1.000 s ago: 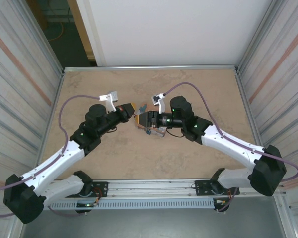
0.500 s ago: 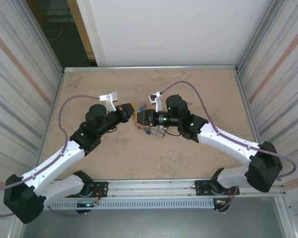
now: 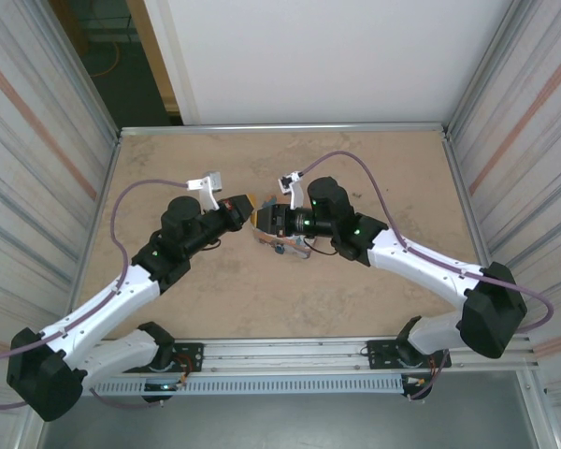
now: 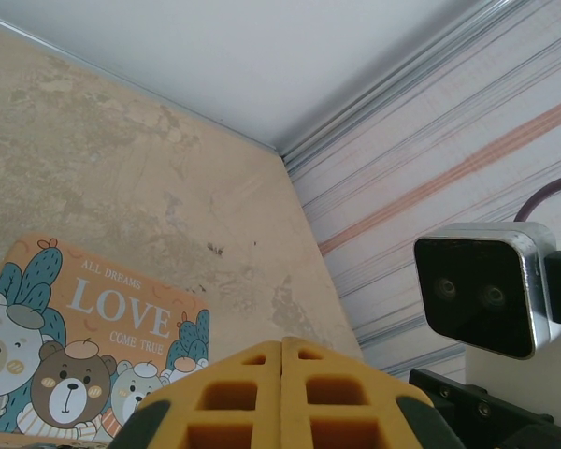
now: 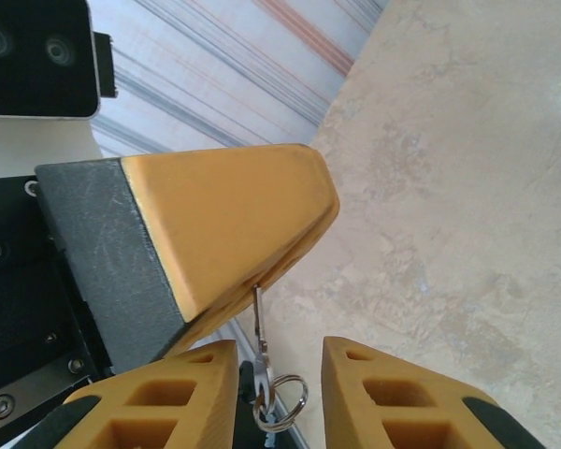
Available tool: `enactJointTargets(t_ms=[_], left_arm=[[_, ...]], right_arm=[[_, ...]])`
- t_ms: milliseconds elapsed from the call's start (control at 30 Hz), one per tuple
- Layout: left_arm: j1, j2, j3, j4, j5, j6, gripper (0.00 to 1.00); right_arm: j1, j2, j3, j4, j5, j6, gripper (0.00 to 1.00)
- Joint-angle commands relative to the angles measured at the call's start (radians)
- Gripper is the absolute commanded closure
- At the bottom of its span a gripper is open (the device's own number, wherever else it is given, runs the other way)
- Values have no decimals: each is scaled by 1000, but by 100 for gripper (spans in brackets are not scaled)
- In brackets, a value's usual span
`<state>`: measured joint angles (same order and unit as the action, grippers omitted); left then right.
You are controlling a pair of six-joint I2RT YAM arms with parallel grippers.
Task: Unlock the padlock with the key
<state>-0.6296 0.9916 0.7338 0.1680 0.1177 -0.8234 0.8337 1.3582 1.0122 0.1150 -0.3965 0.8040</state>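
Observation:
My left gripper is shut, its yellow fingers pressed flat together. In the right wrist view those fingers pinch the thin metal key, which sticks out of their seam edge-on. A small split ring hangs from the key's far end. My right gripper is open, tip to tip with the left one above mid-table. The key's head and ring lie in the gap between its fingers, close to the left-hand finger. The padlock is hidden.
The orange-and-teal "LOVE" box with cartoon bears lies flat on the tan table just below the two grippers. Striped walls close in both sides. A white panel stands at the back.
The right arm has pushed leftward toward the left gripper, and its jaws have narrowed around the key's ring end. The left arm has stayed put, still shut.

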Motion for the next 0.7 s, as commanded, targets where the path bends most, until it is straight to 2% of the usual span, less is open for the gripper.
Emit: enactJointTargets(t_ms=[0, 233, 433, 667], left_arm=[[-4, 1, 10, 28, -10, 6, 100], [-5, -2, 9, 27, -17, 3, 100], [-4, -3, 9, 26, -23, 1, 100], [-4, -14, 13, 12, -26, 6, 98]], right_arm=[[7, 8, 35, -17, 11, -2, 75], [7, 1, 26, -43, 17, -1, 83], [6, -17, 11, -57, 18, -3, 99], [-4, -48, -17, -78, 21, -16, 100]])
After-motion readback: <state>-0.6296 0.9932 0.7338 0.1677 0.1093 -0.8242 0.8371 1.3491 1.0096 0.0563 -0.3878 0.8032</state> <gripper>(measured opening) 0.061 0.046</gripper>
